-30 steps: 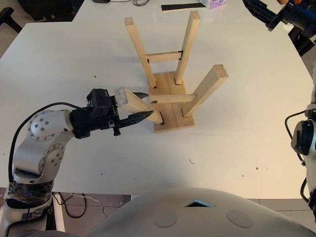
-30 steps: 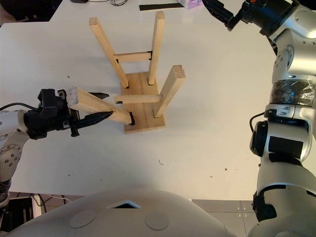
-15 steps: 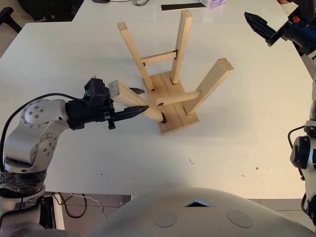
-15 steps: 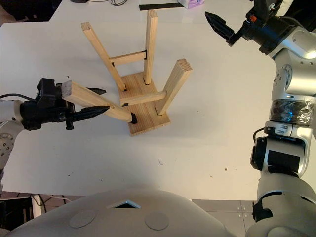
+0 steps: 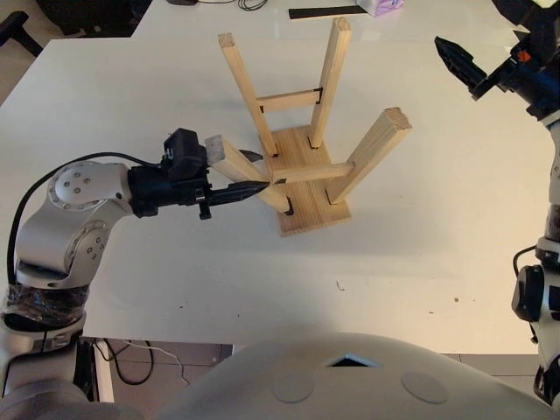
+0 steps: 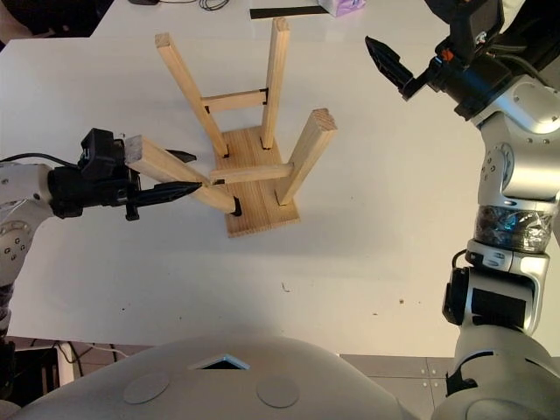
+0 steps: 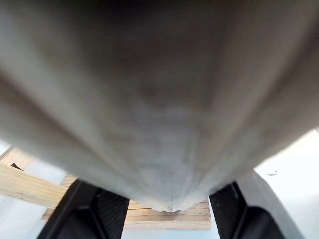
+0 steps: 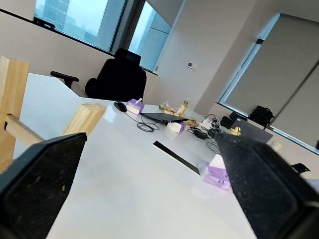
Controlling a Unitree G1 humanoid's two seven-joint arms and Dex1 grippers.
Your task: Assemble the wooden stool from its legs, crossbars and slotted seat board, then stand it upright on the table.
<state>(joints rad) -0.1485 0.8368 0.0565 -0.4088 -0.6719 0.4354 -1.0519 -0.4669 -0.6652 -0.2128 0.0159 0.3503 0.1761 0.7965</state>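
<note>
Stool (image 5: 302, 159), inverted: seat board on table (image 5: 131, 96), 4 legs up. Left gripper (image 5: 251, 173) pinching near-left leg (image 5: 229, 161). Right gripper (image 8: 149, 137) spread, well apart at far right.

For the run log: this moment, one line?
stool: inverted, seat board on table | left pincer: shut on leg | right pincer: open, aloft

The white table (image 5: 105, 105) meets a second white tabletop (image 5: 219, 17) along its far edge, which carries a black strip (image 5: 324, 11) and a purple tissue box (image 5: 382, 5). Past the far end, a black office chair (image 8: 121, 73) stands before a pale wall with tall daylit windows (image 8: 75, 25). Cables (image 5: 131, 367) lie on the floor below the near left corner.
</note>
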